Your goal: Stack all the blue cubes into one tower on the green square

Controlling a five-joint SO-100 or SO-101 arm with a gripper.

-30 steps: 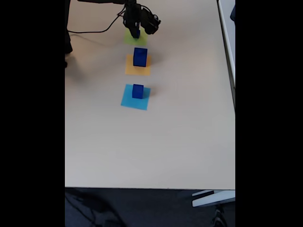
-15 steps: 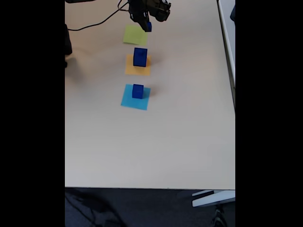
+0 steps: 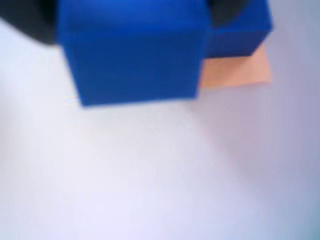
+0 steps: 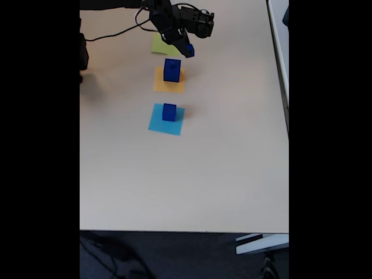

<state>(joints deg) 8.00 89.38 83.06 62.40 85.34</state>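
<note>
In the fixed view my gripper (image 4: 187, 49) is shut on a small blue cube (image 4: 189, 50), held in the air just right of and above the largest blue cube (image 4: 172, 70) on the orange square (image 4: 169, 82). The green square (image 4: 161, 45) lies behind, partly hidden by the arm. A mid-sized blue cube (image 4: 169, 111) stands on the light-blue square (image 4: 166, 120). In the wrist view the held cube (image 3: 132, 50) looms blurred at the top, with another blue cube (image 3: 240, 30) and the orange square (image 3: 235, 70) behind it.
The beige table (image 4: 192, 174) stretches wide toward the near edge. A black cable (image 4: 110, 36) runs across the far left. The table's right edge (image 4: 279, 58) borders a white surface.
My gripper has lifted the small cube off the green square, swung right, then moved toward the near side, beside the cube on the orange square.
</note>
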